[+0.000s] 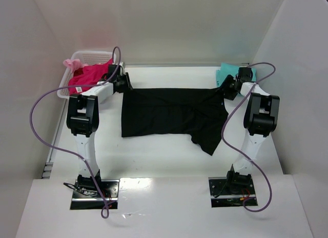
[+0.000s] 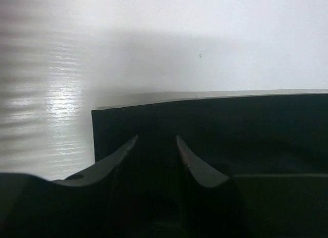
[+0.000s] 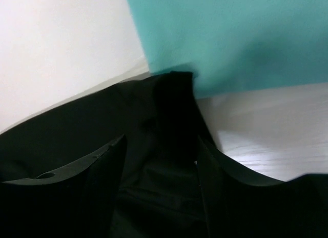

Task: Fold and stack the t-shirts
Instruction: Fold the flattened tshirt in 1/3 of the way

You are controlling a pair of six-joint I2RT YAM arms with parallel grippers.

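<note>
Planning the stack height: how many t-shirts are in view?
3. A black t-shirt spread across the middle, a teal t-shirt at the far right corner, a pink t-shirt in the far-left basket, which may hide more.

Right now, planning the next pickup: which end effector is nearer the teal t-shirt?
Right. The right end effector is beside the teal t-shirt; the left end effector is far across the black t-shirt.

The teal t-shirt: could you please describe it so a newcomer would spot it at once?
Look at the white table's far right corner, beyond the right gripper. The teal t-shirt lies there. It is the only teal cloth: the black t-shirt spreads across mid-table, the pink t-shirt sits in the basket.
</note>
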